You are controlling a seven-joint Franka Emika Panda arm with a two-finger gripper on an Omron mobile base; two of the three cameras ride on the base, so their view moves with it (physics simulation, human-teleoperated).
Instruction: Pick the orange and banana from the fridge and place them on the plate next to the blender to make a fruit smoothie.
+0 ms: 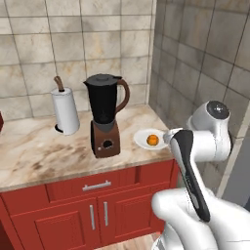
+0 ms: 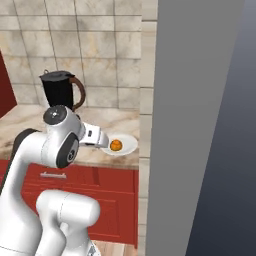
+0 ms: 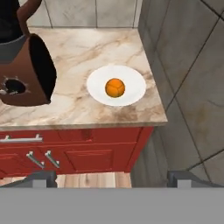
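The orange point(image 3: 115, 88) sits near the middle of the plate point(image 3: 133, 81), free of any grip, and the plate lies on the marble desk point(image 3: 87, 52) just beside the blender point(image 1: 105, 114), close to the desk's corner by the tiled side wall point(image 3: 188, 65). In the left base view a paper-towel roll point(image 1: 65, 110) stands on the blender's far side. Red cabinet doors point(image 3: 87, 159) run under the desk.

The tool point(image 3: 116, 178) hangs in front of the desk edge and above it, looking down at the plate; its two dark tips stand wide apart with nothing between them. The tall grey panel point(image 2: 200, 125) at the right of the right base view looks like the end of a wall.

One fruit appears to be delivered, so the step in hand is likely going for the banana, which these pictures do not reveal. To do it well, the arm should lift clear and swing away without sweeping over the plate, since the round orange would roll off at a slight knock. The blender's handle and jug stand close, so the elbow needs room on that side. When the banana comes, it should be set beside the orange, on the bare part of the plate, laid low and flat before release.
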